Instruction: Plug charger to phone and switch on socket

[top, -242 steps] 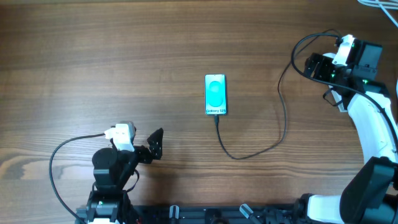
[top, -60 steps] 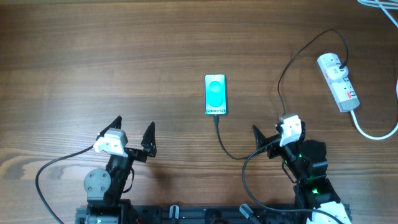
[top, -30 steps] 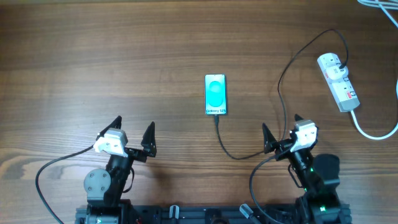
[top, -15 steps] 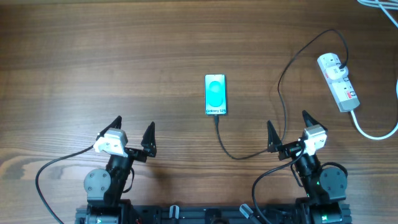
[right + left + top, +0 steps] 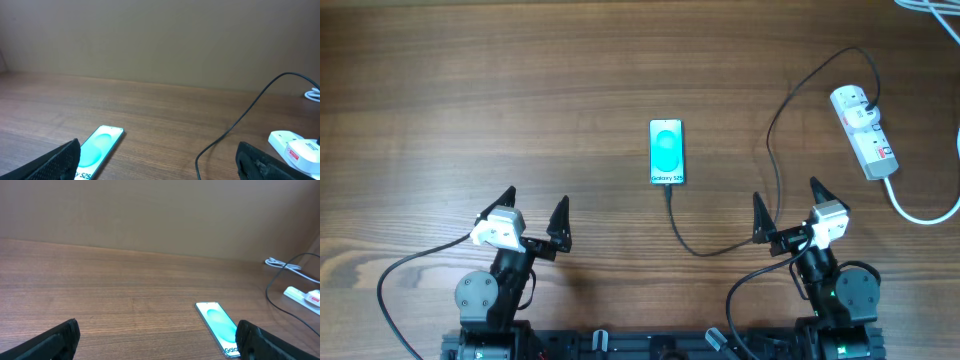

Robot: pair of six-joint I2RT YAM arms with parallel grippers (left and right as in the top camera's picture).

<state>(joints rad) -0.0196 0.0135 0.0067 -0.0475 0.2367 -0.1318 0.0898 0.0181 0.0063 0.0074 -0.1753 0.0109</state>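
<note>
**Location.** Phone (image 5: 666,151) lies flat, screen up, mid-counter (image 5: 520,80), slightly nearer the far edge than the near one. Its "Galaxy" end faces the near edge. Charger (image 5: 775,170) runs from that end, loops toward the near edge, then climbs to the socket (image 5: 863,145) near the far right corner. Connector (image 5: 669,189) sits against the phone's near end and looks seated, but full insertion can't be confirmed from overhead. Socket's thick white cord (image 5: 920,212) trails off the right edge.

**Tools.** Left tool (image 5: 536,197) is near the near edge, left of centre, fingers spread wide, holding nothing. Right tool (image 5: 785,192) is near the near edge, right of centre, fingers likewise apart and empty. The charger passes just beside it, and contact can't be told.

**Handling (judgement).**
- Phone: light, rigid, glass face prob. slippery and scratch-prone. It lies flush to the counter, so a top pinch is poor. Take it across the long edges, or brace one end only.
- Charger: thin, limp, no push stiffness along its length. Hold at the stiff moulded body right behind the connector. A tug elsewhere would drag the phone.
- Socket: hard plastic, light, likely to skate when pressed. Red switch marks (image 5: 885,153) are too small to read on/off. Press straight down w/ one fingertip, and brace the body w/ the other tool if it slides.
</note>
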